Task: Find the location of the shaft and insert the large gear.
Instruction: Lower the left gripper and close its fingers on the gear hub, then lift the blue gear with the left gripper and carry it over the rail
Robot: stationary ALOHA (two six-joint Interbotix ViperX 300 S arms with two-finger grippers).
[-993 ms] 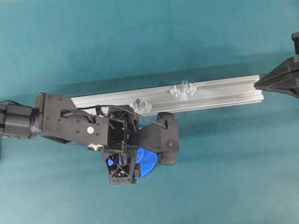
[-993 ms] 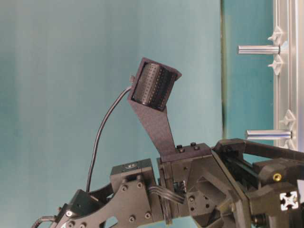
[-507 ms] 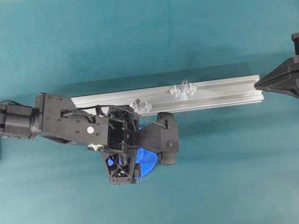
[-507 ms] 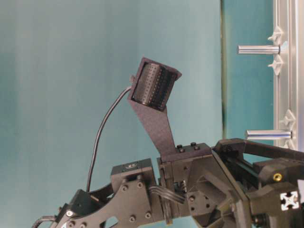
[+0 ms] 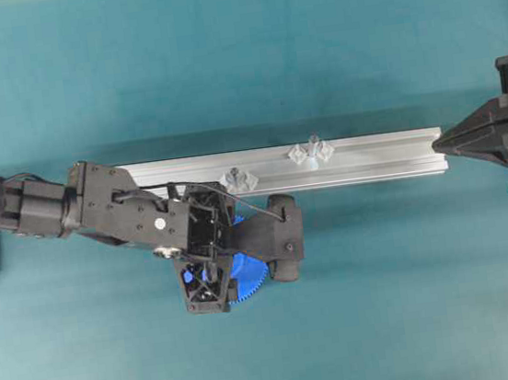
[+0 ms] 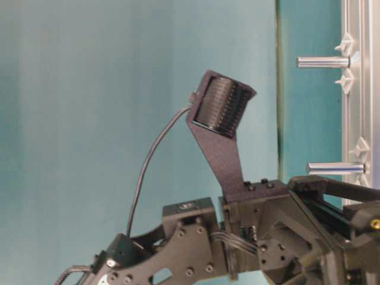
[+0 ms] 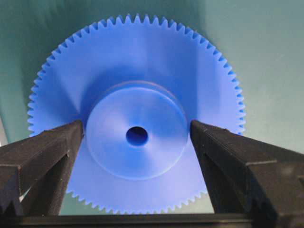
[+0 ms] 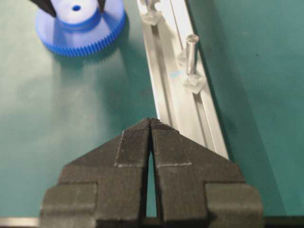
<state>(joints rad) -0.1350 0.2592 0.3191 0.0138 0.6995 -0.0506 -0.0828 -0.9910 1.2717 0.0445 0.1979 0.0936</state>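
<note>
**Open fingers astride the gear hub**

Left gripper spread wide, one black finger on each side of the raised hub of the large gear, neither pressing on it so far as can be seen. Blue gear lying flat on the green mat, on the near side of the aluminium rail, mostly hidden beneath the left arm in the overhead view. Right gripper pinched closed on nothing, tips touching, parked at the right end of the rail. On the rail, the shaft upright between two clear blocks, well to the right of the gear; a second peg further left, close beside the left wrist.
</note>
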